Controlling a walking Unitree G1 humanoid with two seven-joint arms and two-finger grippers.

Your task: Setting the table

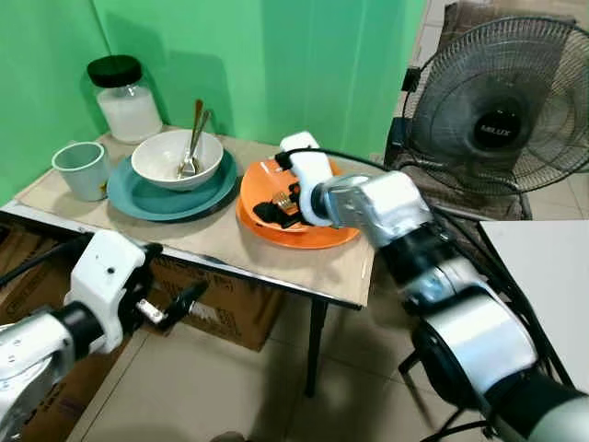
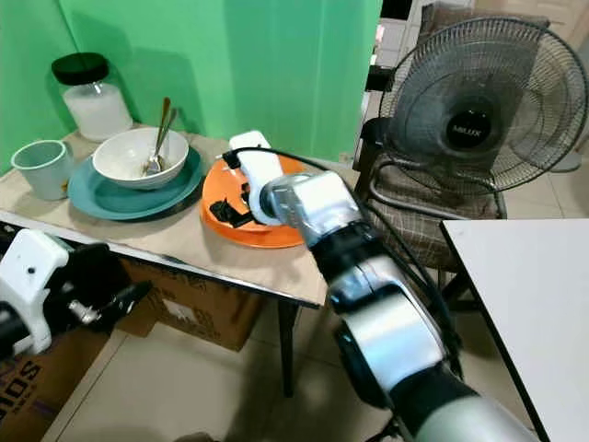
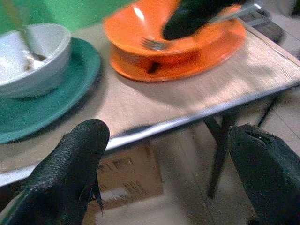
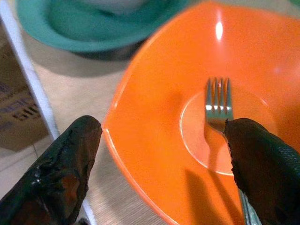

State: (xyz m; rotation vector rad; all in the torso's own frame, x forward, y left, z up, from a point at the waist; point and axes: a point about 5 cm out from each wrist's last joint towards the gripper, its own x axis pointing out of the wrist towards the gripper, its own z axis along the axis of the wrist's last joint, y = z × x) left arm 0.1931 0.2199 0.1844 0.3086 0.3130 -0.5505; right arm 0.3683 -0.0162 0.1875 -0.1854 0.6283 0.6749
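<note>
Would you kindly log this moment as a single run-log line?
right gripper: open over orange bowl | fork: lying in bowl | left gripper: open, off table edge | white bowl: on teal plate

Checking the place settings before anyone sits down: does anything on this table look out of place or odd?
Mostly tidy. Cutlery sits inside dishes, not beside them: a fork lies in the orange bowl under the open right gripper, and two spoons stand in the white bowl on the teal plate. Nothing looks spilled or broken.

green backdrop, tiled floor, standing fan, cardboard boxes underneath.
</note>
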